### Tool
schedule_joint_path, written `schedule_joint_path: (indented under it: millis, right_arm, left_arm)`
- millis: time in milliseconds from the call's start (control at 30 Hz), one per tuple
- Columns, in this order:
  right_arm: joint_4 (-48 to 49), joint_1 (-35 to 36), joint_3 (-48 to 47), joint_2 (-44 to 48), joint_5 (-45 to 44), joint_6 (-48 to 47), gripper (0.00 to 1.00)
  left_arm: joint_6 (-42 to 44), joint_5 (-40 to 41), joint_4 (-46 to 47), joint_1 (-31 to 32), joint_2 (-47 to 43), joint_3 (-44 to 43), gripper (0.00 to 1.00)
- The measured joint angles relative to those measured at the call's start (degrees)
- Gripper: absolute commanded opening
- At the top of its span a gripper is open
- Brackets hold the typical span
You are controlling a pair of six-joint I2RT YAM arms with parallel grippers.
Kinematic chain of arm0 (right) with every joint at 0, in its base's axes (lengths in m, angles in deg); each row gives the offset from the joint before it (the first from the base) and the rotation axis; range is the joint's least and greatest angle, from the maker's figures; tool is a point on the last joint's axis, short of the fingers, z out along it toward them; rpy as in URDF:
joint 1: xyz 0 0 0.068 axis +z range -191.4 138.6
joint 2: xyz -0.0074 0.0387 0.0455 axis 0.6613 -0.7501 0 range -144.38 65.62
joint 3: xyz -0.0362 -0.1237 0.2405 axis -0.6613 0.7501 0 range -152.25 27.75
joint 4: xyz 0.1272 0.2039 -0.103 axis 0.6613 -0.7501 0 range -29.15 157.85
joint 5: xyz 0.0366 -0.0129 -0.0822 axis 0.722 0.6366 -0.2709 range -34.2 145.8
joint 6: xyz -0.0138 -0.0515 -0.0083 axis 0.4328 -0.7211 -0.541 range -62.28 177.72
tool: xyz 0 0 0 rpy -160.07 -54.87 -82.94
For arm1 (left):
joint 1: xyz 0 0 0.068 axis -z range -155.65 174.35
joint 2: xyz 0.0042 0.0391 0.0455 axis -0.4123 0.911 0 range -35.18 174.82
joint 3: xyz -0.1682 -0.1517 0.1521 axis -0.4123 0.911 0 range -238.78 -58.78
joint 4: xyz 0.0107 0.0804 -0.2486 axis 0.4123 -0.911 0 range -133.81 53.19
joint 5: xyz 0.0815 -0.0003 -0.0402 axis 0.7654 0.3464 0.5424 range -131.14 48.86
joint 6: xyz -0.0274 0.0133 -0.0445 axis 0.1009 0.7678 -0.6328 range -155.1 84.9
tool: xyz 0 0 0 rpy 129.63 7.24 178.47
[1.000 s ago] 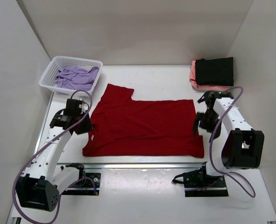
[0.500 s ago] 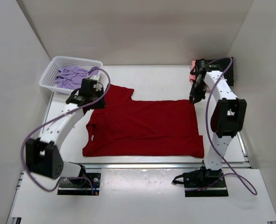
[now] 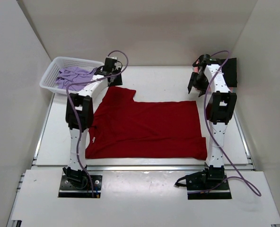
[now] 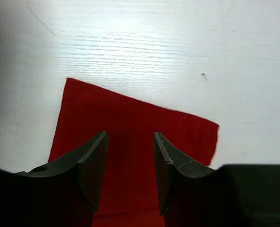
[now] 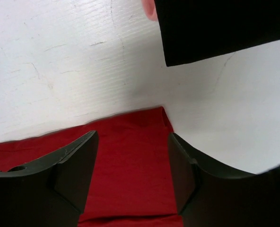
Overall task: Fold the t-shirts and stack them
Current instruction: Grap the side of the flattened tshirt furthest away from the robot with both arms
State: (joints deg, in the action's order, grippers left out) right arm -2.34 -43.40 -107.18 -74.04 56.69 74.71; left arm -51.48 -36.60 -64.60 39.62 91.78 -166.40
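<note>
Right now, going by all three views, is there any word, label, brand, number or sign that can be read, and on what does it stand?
No text can be read in any view.
Small white patch, perhaps a tag, near the left edge of the red t-shirt: too small to read.
Black t-shirt, white basket and table: no markings visible.

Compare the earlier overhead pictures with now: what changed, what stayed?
The left gripper and right gripper swung from the sides of the red t-shirt to its far corners, hovering open, holding nothing. Shirt, basket and black t-shirt stayed put.
</note>
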Motion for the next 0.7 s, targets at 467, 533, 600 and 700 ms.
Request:
schedule_joint_path:
  millis: [467,533,600,700]
  right_arm:
    - [-0.1,0.0,-0.4,0.0,0.5,-0.1,0.58]
    - [-0.1,0.0,-0.4,0.0,0.7,0.0,0.58]
    - [-0.1,0.0,-0.4,-0.2,0.7,0.0,0.58]
    - [-0.1,0.1,-0.4,-0.7,0.7,0.0,0.58]
  left_arm:
    - [-3.8,4.1,-8.7,-4.0,6.8,-3.8,0.65]
    - [-3.9,4.1,-9.4,-3.6,6.8,-3.6,0.65]
    - [-3.9,4.0,-10.7,-3.3,7.1,-3.5,0.64]
    - [-3.6,4.2,-12.4,-2.8,8.3,-4.0,0.64]
